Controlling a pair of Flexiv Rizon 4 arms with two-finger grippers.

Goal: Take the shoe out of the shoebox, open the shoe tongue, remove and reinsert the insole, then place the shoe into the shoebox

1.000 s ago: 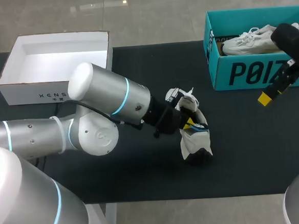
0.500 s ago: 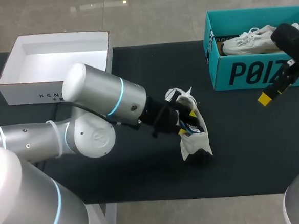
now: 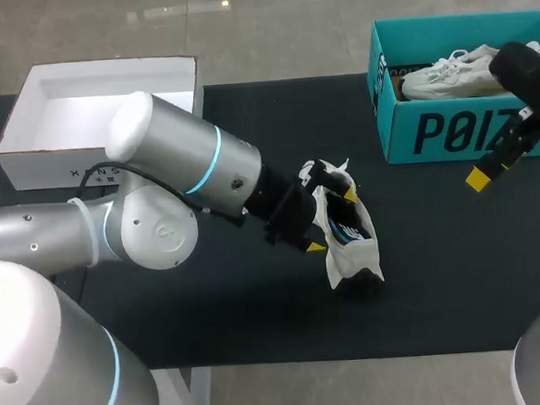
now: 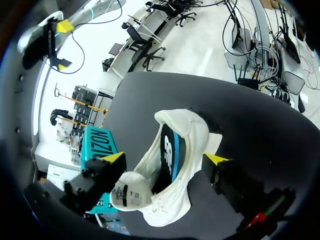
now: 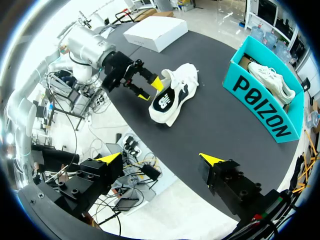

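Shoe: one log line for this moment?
shoe: on table, outside teal shoebox | left pincer: open, straddling shoe | right pincer: open, empty

— What is cut off in the head view?
— The teal box [image 3: 432, 131] is cut by the edge, and the boxed shoe [image 3: 442, 75] is partly covered by the right arm [image 3: 523, 66]. A corner of the white box [image 3: 61, 134] is hidden behind the left arm [image 3: 179, 158].
— And the loose shoe [image 3: 352, 248]?
— The dark part seen in its opening is the insole. From the left wrist, the teal box is largely hidden behind one finger [image 4: 95, 182].
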